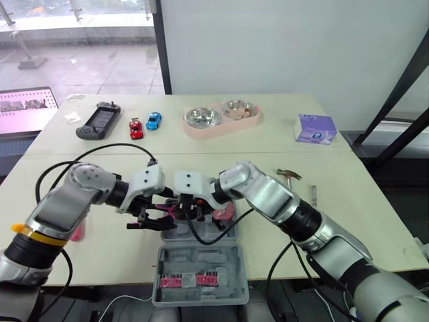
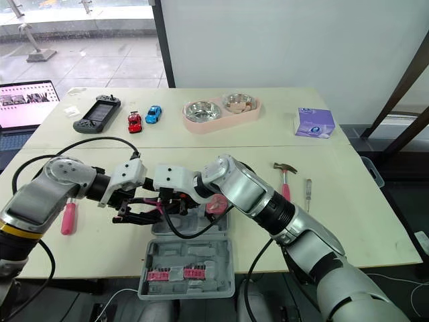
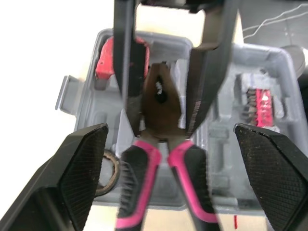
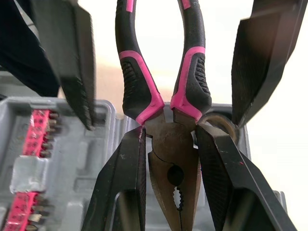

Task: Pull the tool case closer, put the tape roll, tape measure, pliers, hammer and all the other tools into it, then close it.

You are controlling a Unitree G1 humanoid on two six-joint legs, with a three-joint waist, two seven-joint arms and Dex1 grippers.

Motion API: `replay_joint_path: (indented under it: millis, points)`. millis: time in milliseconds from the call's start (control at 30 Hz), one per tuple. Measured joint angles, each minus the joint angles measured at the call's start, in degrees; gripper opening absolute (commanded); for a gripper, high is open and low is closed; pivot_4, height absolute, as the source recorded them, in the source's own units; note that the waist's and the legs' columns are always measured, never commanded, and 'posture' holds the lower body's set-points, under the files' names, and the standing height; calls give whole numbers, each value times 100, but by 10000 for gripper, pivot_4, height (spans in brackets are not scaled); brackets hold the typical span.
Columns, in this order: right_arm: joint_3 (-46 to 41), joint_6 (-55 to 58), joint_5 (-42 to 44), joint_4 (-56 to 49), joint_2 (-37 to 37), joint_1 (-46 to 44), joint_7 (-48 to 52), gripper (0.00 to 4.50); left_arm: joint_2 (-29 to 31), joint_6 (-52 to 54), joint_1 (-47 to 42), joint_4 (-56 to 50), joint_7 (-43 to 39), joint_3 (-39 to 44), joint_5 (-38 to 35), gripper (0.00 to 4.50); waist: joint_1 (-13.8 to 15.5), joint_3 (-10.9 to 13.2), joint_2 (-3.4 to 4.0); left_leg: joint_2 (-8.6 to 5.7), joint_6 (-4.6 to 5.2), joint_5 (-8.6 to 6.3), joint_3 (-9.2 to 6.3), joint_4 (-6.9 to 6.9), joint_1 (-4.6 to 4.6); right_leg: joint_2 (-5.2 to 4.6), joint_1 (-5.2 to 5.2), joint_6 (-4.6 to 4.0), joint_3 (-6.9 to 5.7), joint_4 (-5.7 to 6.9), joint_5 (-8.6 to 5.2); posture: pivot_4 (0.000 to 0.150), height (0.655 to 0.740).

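Note:
The grey tool case (image 1: 224, 258) lies open at the table's front middle, with pink bits in its near half. Above its far half hang pink-and-black pliers (image 4: 168, 120). My right gripper (image 1: 194, 208) is shut on the pliers' metal head. My left gripper (image 1: 144, 220) is open, its fingers (image 3: 79, 168) spread wide on either side of the handles without touching them. A dark tape roll (image 3: 108, 171) and a pink-red object (image 3: 108, 60) sit in the case. A hammer (image 2: 285, 178) and a screwdriver (image 2: 308, 188) lie to the right of the case. A pink-handled tool (image 2: 68, 216) lies to the left.
Along the far side of the table stand a game controller (image 1: 98, 121), a red toy car (image 1: 136, 127), a blue toy car (image 1: 153, 121), a pink double bowl (image 1: 221, 117) and a purple box (image 1: 315, 129). A laptop (image 1: 27, 107) sits at the far left.

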Motion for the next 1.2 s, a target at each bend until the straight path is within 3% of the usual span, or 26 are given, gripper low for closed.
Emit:
replay_joint_path:
  millis: [200, 400, 600, 967, 1200]
  points:
    - [17, -84, -62, 51, -186, 188, 13, 10135, 407, 68, 344, 56, -39, 772, -363, 45000, -36, 1, 1, 0, 0, 0, 0, -2, 3, 0, 0, 0, 0, 1, 0, 1500, 7387]
    - [-253, -54, 42, -455, -945, 655, 211, 10135, 332, -125, 2091, 201, 87, 2364, -889, 45000, -45, 1, 3, 1, 0, -1, 0, -6, 3, 0, 1, 4, 0, -4, -5, 1500, 7387]
    - [-446, -94, 105, -819, -1579, 820, 521, 10135, 100, -1291, 3275, 675, 9, 3085, -791, 45000, -39, 1, 3, 1, -1, 0, 0, 0, 10, 0, 1, -10, 0, -8, 3, 1500, 7387]
    - [-102, -30, -186, -738, -1401, 557, 697, 10135, -451, -2944, 3645, 1133, -322, 3083, -750, 45000, -5, 1, 4, 1, -1, -1, 1, -4, 9, 0, 1, -13, 0, -13, 6, 1500, 7387]
    - [54, 800, -170, -779, -1185, 368, 699, 10135, -614, -3446, 3554, 1388, -374, 2989, -748, 45000, 2, 1, 5, 1, -1, -1, 1, -3, 8, 0, 1, -13, -1, -13, 6, 1500, 7387]
